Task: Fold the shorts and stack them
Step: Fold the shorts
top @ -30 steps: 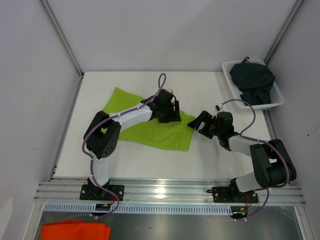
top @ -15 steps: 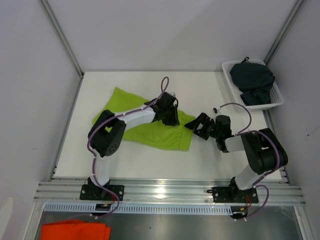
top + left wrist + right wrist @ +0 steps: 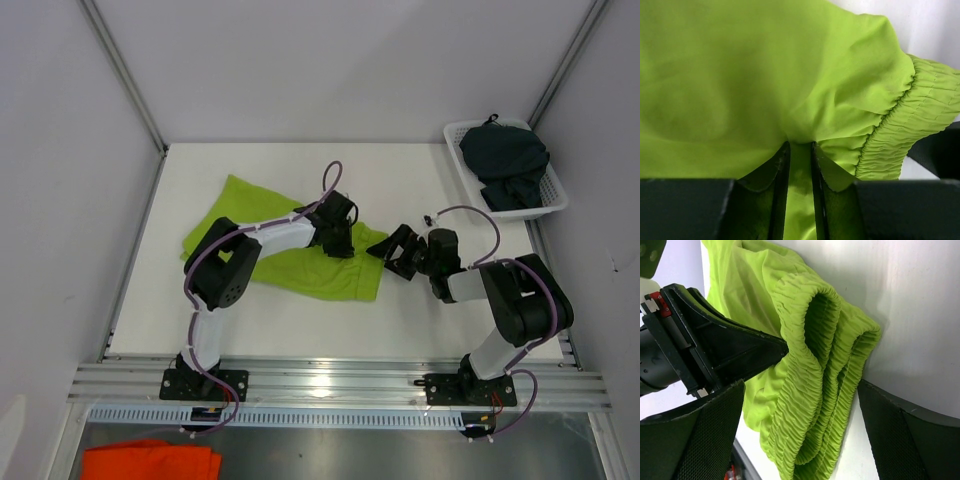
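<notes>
The lime green shorts (image 3: 285, 255) lie rumpled across the middle of the table. My left gripper (image 3: 340, 238) sits on their right part, near the elastic waistband (image 3: 922, 112). It (image 3: 800, 147) is still slightly open at the green fabric. My right gripper (image 3: 384, 252) is low at the shorts' right end and open. In its own view the right gripper (image 3: 801, 390) has a finger on each side of the bunched waistband (image 3: 820, 325), touching nothing. The dark shorts (image 3: 508, 158) are heaped in the white basket (image 3: 555, 205) at the back right.
An orange cloth (image 3: 150, 462) lies below the table's near rail at the bottom left. Grey walls with metal posts close in the table on three sides. The left gripper's black body (image 3: 725, 347) shows close to the right gripper's left finger.
The left gripper has nearly closed at the green shorts and moved down. The right gripper has moved left up to the waistband, still open.
</notes>
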`<state>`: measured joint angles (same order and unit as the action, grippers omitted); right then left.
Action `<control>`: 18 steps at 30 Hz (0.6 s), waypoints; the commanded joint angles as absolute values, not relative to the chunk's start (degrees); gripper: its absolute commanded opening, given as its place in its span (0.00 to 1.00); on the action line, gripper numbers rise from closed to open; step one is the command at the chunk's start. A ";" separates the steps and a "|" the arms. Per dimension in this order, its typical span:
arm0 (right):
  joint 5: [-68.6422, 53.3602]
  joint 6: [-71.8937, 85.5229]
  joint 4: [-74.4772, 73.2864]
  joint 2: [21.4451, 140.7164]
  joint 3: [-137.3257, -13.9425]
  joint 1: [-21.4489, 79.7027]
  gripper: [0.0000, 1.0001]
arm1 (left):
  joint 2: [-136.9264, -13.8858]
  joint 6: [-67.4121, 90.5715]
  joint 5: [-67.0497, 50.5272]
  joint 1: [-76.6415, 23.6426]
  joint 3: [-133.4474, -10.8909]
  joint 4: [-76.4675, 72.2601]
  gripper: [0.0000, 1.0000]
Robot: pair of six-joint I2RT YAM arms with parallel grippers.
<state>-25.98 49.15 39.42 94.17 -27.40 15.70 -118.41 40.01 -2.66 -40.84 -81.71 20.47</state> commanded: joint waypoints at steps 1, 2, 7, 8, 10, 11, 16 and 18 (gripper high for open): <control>-27.33 50.89 32.44 93.87 -25.67 17.05 0.96 | -120.50 39.55 -1.41 -41.92 -80.95 20.75 0.26; -27.42 50.98 32.17 93.00 -25.49 17.31 0.96 | -120.59 39.64 -1.58 -41.92 -80.77 20.31 0.25; -29.96 52.99 34.96 94.21 -24.61 17.93 0.96 | -120.23 40.17 -1.93 -42.10 -78.66 17.32 0.24; -31.01 53.87 35.76 94.91 -24.35 17.84 0.96 | -120.41 39.99 -1.85 -42.19 -78.58 17.31 0.24; -31.20 54.31 37.78 96.50 -23.56 17.84 0.95 | -120.67 39.55 -1.24 -42.45 -78.92 17.49 0.22; -31.03 54.75 38.49 96.85 -23.29 18.02 0.94 | -120.76 39.38 -0.88 -42.63 -78.93 17.66 0.22; -29.45 55.98 42.01 98.96 -22.06 18.98 0.87 | -120.32 39.81 -0.88 -42.71 -77.35 16.00 0.21; -27.87 56.60 42.89 99.31 -21.88 19.07 0.81 | -120.06 40.08 -1.58 -42.89 -77.17 15.38 0.21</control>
<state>-30.28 56.03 46.09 96.62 -24.10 17.96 -118.48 40.07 -1.93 -41.74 -79.59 14.52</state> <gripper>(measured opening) 0.840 0.214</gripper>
